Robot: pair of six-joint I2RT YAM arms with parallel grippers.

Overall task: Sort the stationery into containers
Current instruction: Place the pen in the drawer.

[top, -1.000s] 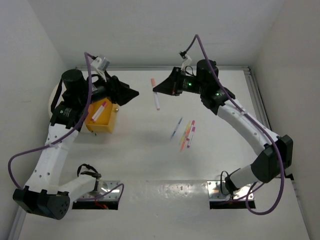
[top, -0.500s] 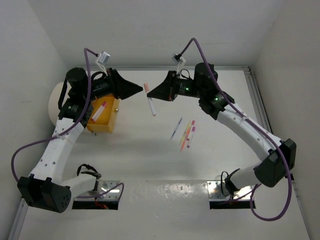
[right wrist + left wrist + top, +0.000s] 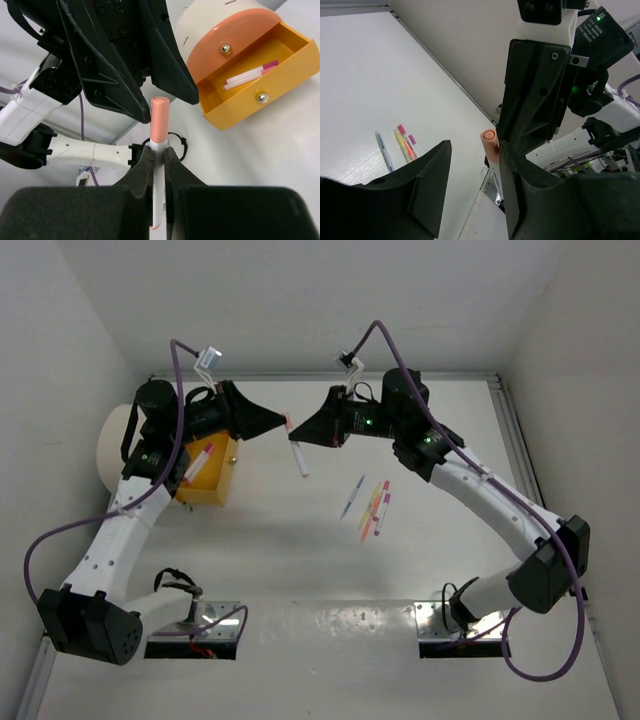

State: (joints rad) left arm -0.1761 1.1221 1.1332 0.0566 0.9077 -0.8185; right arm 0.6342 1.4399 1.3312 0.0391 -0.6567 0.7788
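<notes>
In mid-air above the far half of the table, toward 11 o'clock from its centre, the two grippers now meet tip to tip.

- Right gripper: jaws pinched on the white barrel of a pen, salmon cap sticking out past the fingertips. Grip unchanged over the last second.
- Left gripper: a second ago it hung just above the orange bin, jaws wide and only a little apart from the pen. It has since swung right to meet it, and the jaws have narrowed to bracket the cap. The left wrist view shows one finger at the cap and a gap remaining on the other side, so not yet clamped.
- Pen in the top view: carried left, now hanging between both grippers.

Outward: the bin sits at 8 o'clock of the meeting point, fixed to the white drum, with pink-white pens already inside. The loose pens lie at 4 o'clock, untouched.

Reading: a hand-over is under way. The left arm probably takes the pen for the bin. The risk is a release before the left grip seats.
</notes>
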